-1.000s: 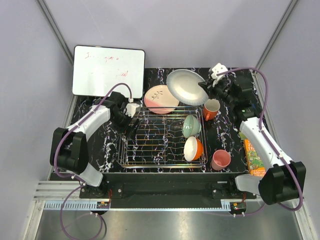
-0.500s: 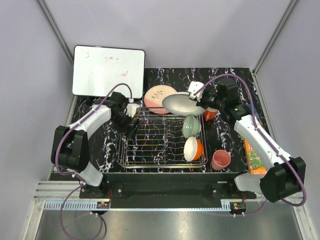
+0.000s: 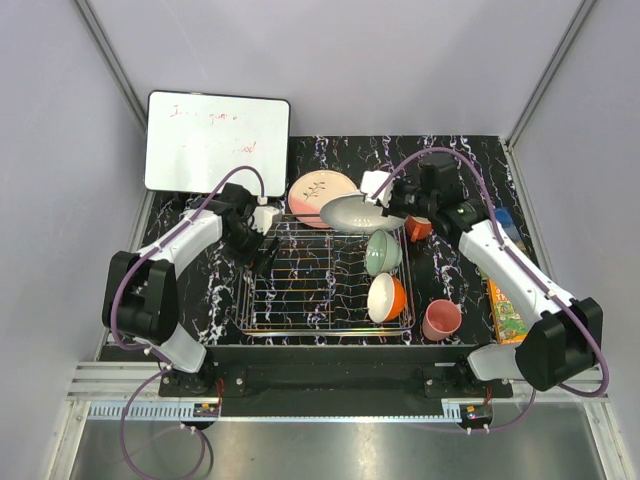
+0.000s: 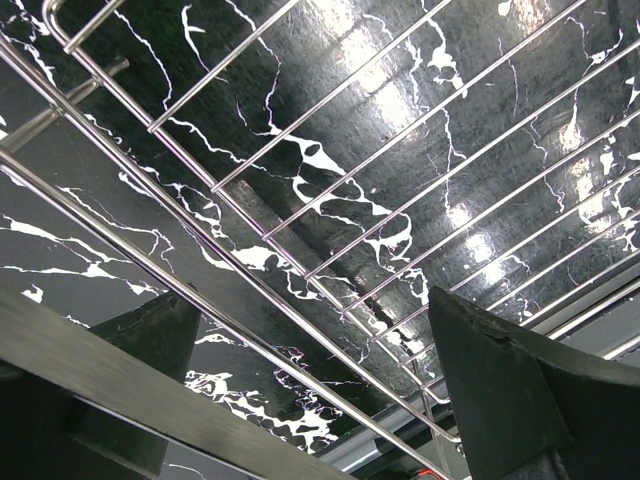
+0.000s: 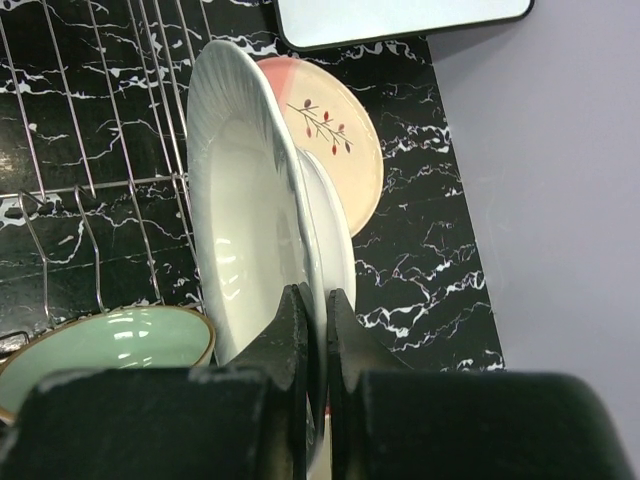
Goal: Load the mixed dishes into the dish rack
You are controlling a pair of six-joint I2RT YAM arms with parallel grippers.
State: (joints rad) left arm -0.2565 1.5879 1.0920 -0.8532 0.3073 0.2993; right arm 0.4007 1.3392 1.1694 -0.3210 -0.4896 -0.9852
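Observation:
The silver wire dish rack (image 3: 300,290) sits mid-table. My right gripper (image 3: 383,207) is shut on the rim of the white plate (image 3: 352,213) and holds it tilted above the rack's far right edge; the right wrist view shows the plate (image 5: 240,230) edge-on between the closed fingers. The pink-cream plate (image 3: 315,188) lies behind the rack. The pale green bowl (image 3: 381,251) and orange bowl (image 3: 386,297) stand in the rack's right side. The orange mug (image 3: 418,228) and pink cup (image 3: 440,319) sit right of it. My left gripper (image 3: 265,250) is open, with its jaws straddling the rack's left rim wire (image 4: 300,290).
A whiteboard (image 3: 217,143) leans at the back left. A colourful book (image 3: 507,310) lies along the table's right edge. In the right wrist view the pink-cream plate (image 5: 345,150) lies just behind the held plate, and the green bowl (image 5: 110,345) is below it.
My right arm has carried the white plate left and down, from the back right to above the rack's far right edge, tilting it steeper. The left arm has not moved.

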